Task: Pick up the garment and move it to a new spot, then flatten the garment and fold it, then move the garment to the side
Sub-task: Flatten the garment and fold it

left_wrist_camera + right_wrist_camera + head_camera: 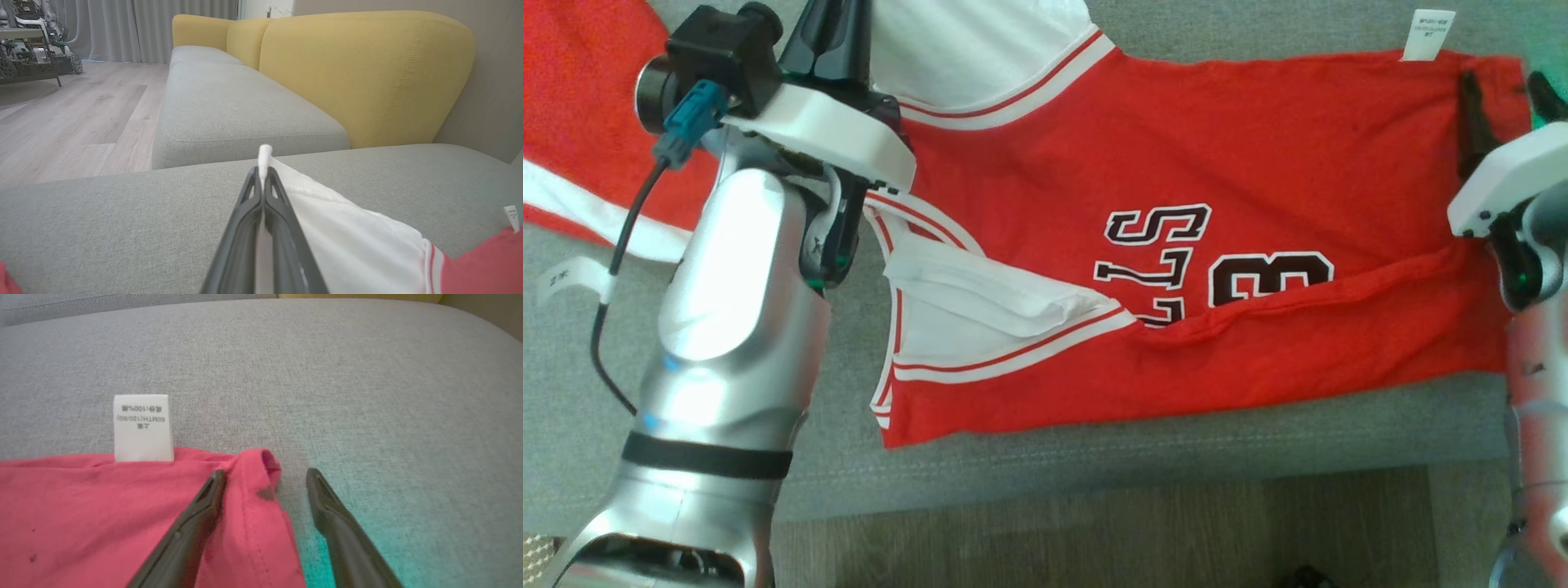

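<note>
Through the middle of the left wrist view a long grey seat cushion (245,102) is running away toward the upper left, with a mustard-yellow backrest (359,73) rising along its right side and a taupe wall (490,81) standing behind it at the far right. Pale wood flooring (73,114) is spreading over the left, meeting grey curtains (143,28) hanging along the top, where a dark wheeled frame (36,65) is sitting. In the head view, browner floorboards (1094,531) are showing along the bottom edge, below a nearer grey cushion (1176,449).
</note>
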### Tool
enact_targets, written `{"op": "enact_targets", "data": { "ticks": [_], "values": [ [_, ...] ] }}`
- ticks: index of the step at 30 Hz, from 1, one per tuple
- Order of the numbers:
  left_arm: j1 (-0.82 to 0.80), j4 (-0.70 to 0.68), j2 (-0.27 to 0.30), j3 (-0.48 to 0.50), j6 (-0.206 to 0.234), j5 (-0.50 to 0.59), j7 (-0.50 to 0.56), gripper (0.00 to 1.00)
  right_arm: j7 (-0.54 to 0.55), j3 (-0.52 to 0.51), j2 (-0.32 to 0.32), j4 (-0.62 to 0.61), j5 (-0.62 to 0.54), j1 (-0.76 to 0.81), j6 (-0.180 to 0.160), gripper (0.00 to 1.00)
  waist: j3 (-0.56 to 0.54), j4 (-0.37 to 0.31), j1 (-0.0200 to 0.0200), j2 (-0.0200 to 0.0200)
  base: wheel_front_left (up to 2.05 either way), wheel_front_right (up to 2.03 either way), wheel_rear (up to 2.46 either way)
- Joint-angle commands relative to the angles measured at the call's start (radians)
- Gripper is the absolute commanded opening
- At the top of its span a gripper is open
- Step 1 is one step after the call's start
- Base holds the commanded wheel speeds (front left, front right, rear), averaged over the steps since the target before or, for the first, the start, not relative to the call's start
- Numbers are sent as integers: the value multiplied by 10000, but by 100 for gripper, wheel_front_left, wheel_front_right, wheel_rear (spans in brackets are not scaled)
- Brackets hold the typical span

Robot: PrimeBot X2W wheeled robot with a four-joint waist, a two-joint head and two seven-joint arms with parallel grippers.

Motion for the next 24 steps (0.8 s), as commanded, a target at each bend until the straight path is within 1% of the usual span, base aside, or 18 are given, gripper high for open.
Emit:
{"op": "enact_targets", "data": {
  "ticks": [1, 6, 7, 8, 9, 10, 11, 16, 20, 24],
  "values": [
    [-78, -377, 248, 190, 66, -72, -8, 0, 45, 235, -88, -172, 72, -124, -2, 100, 5, 7, -1, 0, 0, 0, 0],
    [-102, -312, 210, 98, 64, -123, -19, 0, 180, 570, -270, 287, 511, -370, -2, 99, -13, 88, -1, 0, 0, 0, 0],
    [-100, -292, 204, 87, 69, -134, -23, 0, 237, 654, -309, 360, 592, -395, -2, 83, -30, 99, -1, 0, 0, 0, 0],
    [-95, -269, 200, 79, 75, -144, -29, 0, 291, 734, -354, 425, 657, -412, -2, 53, -51, 105, -1, 0, 0, 0, 0],
    [-88, -245, 197, 72, 82, -154, -34, 0, 311, 803, -404, 471, 705, -422, -2, 25, -72, 111, -1, 0, 0, 0, 0],
    [-80, -222, 194, 64, 88, -162, -39, 0, 307, 862, -460, 504, 745, -437, -2, 11, -95, 117, -1, 0, 0, 0, 0],
    [-72, -200, 192, 58, 93, -171, -45, 0, 283, 912, -519, 529, 779, -461, -2, 0, -117, 121, -1, 0, 0, 0, 0],
    [-15, -116, 197, 60, 111, -227, -75, 0, -231, 1384, -725, 482, 891, -545, -2, 0, -246, 130, -1, 0, 0, 0, 0],
    [35, -136, 187, 79, 133, -289, -97, 0, -952, 1858, -981, 366, 934, -516, -2, 0, -331, 137, -1, 0, 0, 0, 0],
    [136, -159, 177, 92, 134, -358, -114, 0, -1697, 2102, -1231, 343, 936, -412, -2, 0, -449, 174, -1, 0, 0, 0, 0]
  ]
}}
